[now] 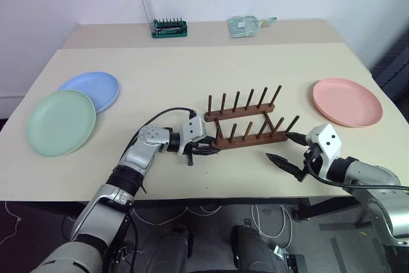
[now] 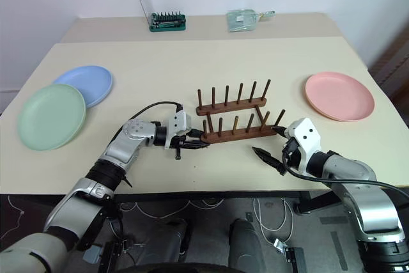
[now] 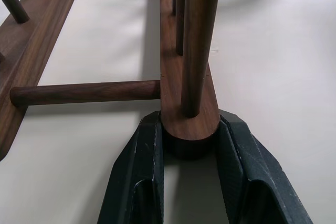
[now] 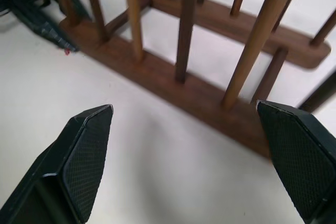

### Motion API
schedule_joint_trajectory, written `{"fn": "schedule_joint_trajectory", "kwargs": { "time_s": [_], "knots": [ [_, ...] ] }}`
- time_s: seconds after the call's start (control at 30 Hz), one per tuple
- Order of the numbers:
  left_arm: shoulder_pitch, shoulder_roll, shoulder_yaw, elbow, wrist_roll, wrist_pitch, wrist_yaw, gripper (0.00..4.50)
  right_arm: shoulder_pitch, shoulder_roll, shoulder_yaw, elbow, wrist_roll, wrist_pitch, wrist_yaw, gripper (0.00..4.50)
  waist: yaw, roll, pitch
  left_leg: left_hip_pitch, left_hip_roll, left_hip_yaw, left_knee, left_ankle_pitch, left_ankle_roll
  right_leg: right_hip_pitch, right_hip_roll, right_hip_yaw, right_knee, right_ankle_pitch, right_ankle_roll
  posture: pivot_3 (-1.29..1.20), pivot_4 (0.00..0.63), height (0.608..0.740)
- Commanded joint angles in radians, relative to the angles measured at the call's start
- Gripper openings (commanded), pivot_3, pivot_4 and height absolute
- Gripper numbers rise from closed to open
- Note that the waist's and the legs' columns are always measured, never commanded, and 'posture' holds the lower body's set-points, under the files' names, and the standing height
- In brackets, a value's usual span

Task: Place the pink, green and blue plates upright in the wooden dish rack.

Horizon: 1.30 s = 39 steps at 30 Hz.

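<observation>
Wooden dish rack [image 1: 246,123]: dark brown, at the centre of the left eye frame on the cream table [image 1: 192,75]; its two rails run left to right across the frame, pegs upright, no plate in it.
Left gripper [image 1: 203,148]: just left of centre, black fingers clamped on the rounded left end of the near rail; the left wrist view shows a finger [image 3: 139,171] pressed to each side of that end.
Right gripper [image 1: 285,148]: right of centre, spread wide, holding nothing, just off the rack's right end.
Pink plate [image 1: 347,101]: flat at right, well apart from the rack, nearest the free right gripper.
Green plate [image 1: 61,122]: flat at far left.
Blue plate [image 1: 91,90]: far left, its near edge tucked under the green one.
Judgement: with the left arm steadying the rack, the pink plate looks the natural first pick.
</observation>
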<state>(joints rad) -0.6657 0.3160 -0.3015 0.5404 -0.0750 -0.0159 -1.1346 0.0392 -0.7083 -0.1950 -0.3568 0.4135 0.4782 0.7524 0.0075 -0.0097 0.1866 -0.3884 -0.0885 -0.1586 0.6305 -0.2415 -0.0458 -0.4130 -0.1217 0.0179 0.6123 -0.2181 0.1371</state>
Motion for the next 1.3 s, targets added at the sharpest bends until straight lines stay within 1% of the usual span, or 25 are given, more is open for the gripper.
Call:
{"fn": "schedule_joint_trajectory", "kwargs": {
  "time_s": [0.03, 0.1, 0.13, 0.17, 0.33, 0.43, 0.5, 0.57, 0.6, 0.63, 0.67, 0.8, 0.87, 1.0, 1.07, 1.23, 1.3],
  "knots": [
    [-0.006, 0.016, 0.023, 0.038, 0.004, -0.001, 0.002, 2.18, 0.003, -0.012, -0.033, -0.028, 0.0, -0.02, 0.0, 4.5, -0.002, 0.0, 0.0, 0.0, 0.0, 0.0, 0.0, 0.0, 0.0, 0.0, 0.0, 0.0, 0.0, 0.0, 0.0, 0.0, 0.15, 0.74],
    [0.0, 0.025, 0.033, 0.043, 0.012, -0.008, 0.022, 3.14, 0.002, -0.014, -0.034, -0.024, 0.0, -0.021, 0.002, 4.5, -0.002, 0.0, 0.0, 0.0, 0.0, 0.0, 0.0, 0.0, 0.0, 0.0, 0.0, 0.0, 0.0, 0.0, 0.0, 0.0, 0.15, 0.74],
    [0.007, 0.033, 0.04, 0.035, 0.009, 0.001, 0.024, 3.7, 0.002, -0.016, -0.035, -0.023, -0.001, -0.021, 0.004, 4.5, -0.003, 0.0, 0.0, 0.0, 0.0, 0.0, 0.0, 0.0, 0.0, 0.0, 0.0, 0.0, 0.0, 0.0, 0.0, 0.0, 0.15, 0.74],
    [0.018, 0.045, 0.045, 0.021, 0.008, 0.007, 0.026, 4.14, 0.002, -0.018, -0.035, -0.021, -0.003, -0.022, 0.006, 4.5, -0.004, 0.0, 0.0, 0.0, 0.0, 0.0, 0.0, 0.0, 0.0, 0.0, 0.0, 0.0, 0.0, 0.0, 0.0, 0.0, 0.15, 0.74],
    [0.071, 0.102, 0.076, -0.069, -0.026, 0.089, 0.007, 4.14, 0.006, -0.028, -0.032, -0.014, -0.008, -0.02, 0.014, 4.5, -0.019, 0.0, 0.0, 0.001, 0.0, 0.0, 0.0, 0.0, 0.0, 0.0, 0.0, 0.0, 0.001, 0.0, 0.0, 0.0, 0.15, 0.74],
    [0.149, 0.154, 0.097, -0.192, -0.057, 0.133, -0.008, 3.31, 0.006, -0.043, -0.011, 0.008, -0.036, -0.007, 0.013, 3.61, -0.028, 0.0, 0.0, 0.001, 0.001, 0.0, -0.001, 0.0, 0.0, 0.0, 0.001, 0.0, 0.001, 0.0, 0.0, 0.0, 0.15, 0.74],
    [0.193, 0.169, 0.079, -0.282, -0.078, 0.174, -0.035, 2.35, 0.004, -0.049, 0.003, 0.025, -0.056, -0.015, 0.016, 2.65, -0.025, 0.001, 0.0, 0.002, 0.001, 0.0, -0.002, 0.0, 0.0, 0.0, 0.001, 0.001, 0.001, 0.0, 0.0, 0.0, 0.15, 0.74],
    [0.228, 0.159, 0.051, -0.367, -0.098, 0.215, -0.048, 1.36, 0.001, -0.054, 0.013, 0.042, -0.073, -0.028, 0.019, 1.64, -0.02, 0.001, 0.0, 0.002, 0.001, 0.0, -0.001, 0.0, 0.0, 0.0, 0.001, 0.001, 0.001, 0.0, 0.0, 0.0, 0.15, 0.74],
    [0.239, 0.152, 0.033, -0.403, -0.093, 0.229, -0.043, 0.81, -0.003, -0.052, 0.015, 0.045, -0.074, -0.03, 0.021, 1.06, -0.017, 0.001, 0.0, 0.002, 0.001, 0.0, -0.001, 0.0, 0.0, 0.001, 0.001, 0.001, 0.001, 0.0, 0.0, 0.0, 0.15, 0.74],
    [0.245, 0.145, 0.015, -0.435, -0.088, 0.257, -0.035, 0.35, -0.006, -0.051, 0.017, 0.048, -0.078, -0.033, 0.022, 0.62, -0.013, 0.001, 0.0, 0.001, 0.001, 0.0, -0.001, 0.0, 0.0, 0.001, 0.001, 0.001, 0.0, 0.0, 0.0, 0.0, 0.15, 0.74],
    [0.247, 0.142, 0.004, -0.456, -0.084, 0.279, -0.03, 0.31, -0.01, -0.049, 0.019, 0.049, -0.079, -0.033, 0.022, 0.07, -0.008, 0.0, 0.0, 0.001, 0.001, 0.0, 0.0, 0.0, 0.0, 0.001, 0.0, 0.001, 0.0, 0.0, 0.0, 0.0, 0.15, 0.74],
    [0.245, 0.108, -0.014, -0.508, -0.106, 0.352, -0.005, 0.31, -0.035, -0.047, 0.046, 0.074, -0.124, -0.035, -0.001, 0.02, -0.002, 0.0, 0.0, 0.001, 0.001, 0.0, 0.0, 0.0, 0.0, 0.001, 0.0, 0.001, 0.0, 0.0, 0.0, 0.0, 0.15, 0.74],
    [0.242, 0.089, -0.032, -0.499, -0.077, 0.343, 0.025, 0.31, -0.056, -0.042, 0.071, 0.097, -0.157, -0.041, -0.018, 0.02, -0.004, 0.001, 0.0, 0.001, 0.001, 0.0, 0.0, 0.0, 0.0, 0.001, 0.0, 0.001, 0.0, 0.0, 0.0, 0.0, 0.15, 0.74],
    [0.2, 0.039, -0.034, -0.407, 0.001, 0.293, 0.158, 0.31, -0.125, -0.024, 0.128, 0.144, -0.218, -0.051, -0.055, 0.02, 0.0, 0.001, 0.0, 0.001, 0.001, 0.001, 0.0, 0.0, 0.0, 0.001, 0.0, 0.001, 0.0, 0.0, 0.0, 0.0, 0.15, 0.74],
    [0.186, 0.033, -0.039, -0.362, 0.045, 0.241, 0.206, 0.31, -0.162, -0.015, 0.16, 0.177, -0.254, -0.06, -0.072, 0.02, 0.0, 0.0, 0.0, 0.001, 0.001, 0.001, 0.0, 0.0, 0.0, 0.001, 0.0, 0.001, 0.0, 0.0, 0.0, 0.0, 0.15, 0.74],
    [0.159, 0.009, -0.021, -0.284, 0.07, 0.204, 0.289, 0.31, -0.23, 0.007, 0.198, 0.259, -0.314, -0.089, -0.107, 0.02, 0.002, 0.0, -0.001, 0.001, 0.0, 0.001, 0.0, 0.0, 0.0, 0.001, 0.0, 0.001, 0.0, 0.0, 0.0, 0.0, 0.15, 0.74],
    [0.129, -0.008, -0.009, -0.218, 0.102, 0.163, 0.377, 0.31, -0.29, 0.028, 0.228, 0.336, -0.357, -0.121, -0.136, 0.02, -0.001, 0.0, -0.001, 0.002, 0.0, 0.001, 0.0, 0.0, 0.0, 0.002, 0.001, 0.001, 0.0, 0.0, 0.0, 0.0, 0.15, 0.74]
  ]
}}
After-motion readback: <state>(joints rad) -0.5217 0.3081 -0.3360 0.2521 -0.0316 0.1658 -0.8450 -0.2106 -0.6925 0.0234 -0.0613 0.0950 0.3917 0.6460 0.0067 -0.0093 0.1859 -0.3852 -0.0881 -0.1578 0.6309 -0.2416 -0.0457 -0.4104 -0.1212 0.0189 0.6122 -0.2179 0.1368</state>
